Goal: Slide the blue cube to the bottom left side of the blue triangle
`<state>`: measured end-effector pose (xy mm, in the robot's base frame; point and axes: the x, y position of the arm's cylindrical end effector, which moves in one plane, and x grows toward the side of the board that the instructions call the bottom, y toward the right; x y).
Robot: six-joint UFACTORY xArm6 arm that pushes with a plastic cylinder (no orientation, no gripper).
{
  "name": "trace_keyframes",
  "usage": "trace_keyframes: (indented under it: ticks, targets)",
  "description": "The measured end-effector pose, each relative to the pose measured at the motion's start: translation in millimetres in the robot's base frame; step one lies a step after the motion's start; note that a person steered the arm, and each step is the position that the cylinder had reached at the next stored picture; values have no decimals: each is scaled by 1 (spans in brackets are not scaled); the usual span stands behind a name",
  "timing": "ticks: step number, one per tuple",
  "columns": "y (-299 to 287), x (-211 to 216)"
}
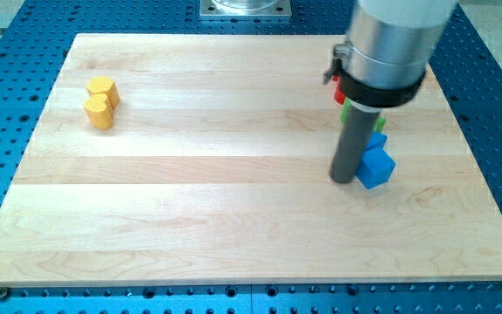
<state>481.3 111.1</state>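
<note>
Blue cube [376,167] sits on the wooden table [234,218], toward the view's right. My tip [344,180] touches the cube's left side. No fingers on this rig, just the rod. Just behind the cube: blue triangle [378,139], touching it or nearly. Past that, green blocks [345,112] & red blocks [339,90], mostly hidden by the arm. Far to the cube's left, near the table's top left corner: 2 yellow blocks [101,102] w/ rounded shapes, touching.

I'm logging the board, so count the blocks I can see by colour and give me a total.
Yellow blocks: 2
Blue blocks: 2, cube and a piece behind it
Red blocks, mostly hidden by the arm: 2
Green blocks, mostly hidden: 2
Total: 8
</note>
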Motion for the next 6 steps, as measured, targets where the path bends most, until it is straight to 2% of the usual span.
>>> trace_keyframes:
  ticks: [1,2,3,4,6]
  targets:
    - [-3,-16]
    - [-22,26]
    - [32,67]
    - [60,71]
    - [61,47]
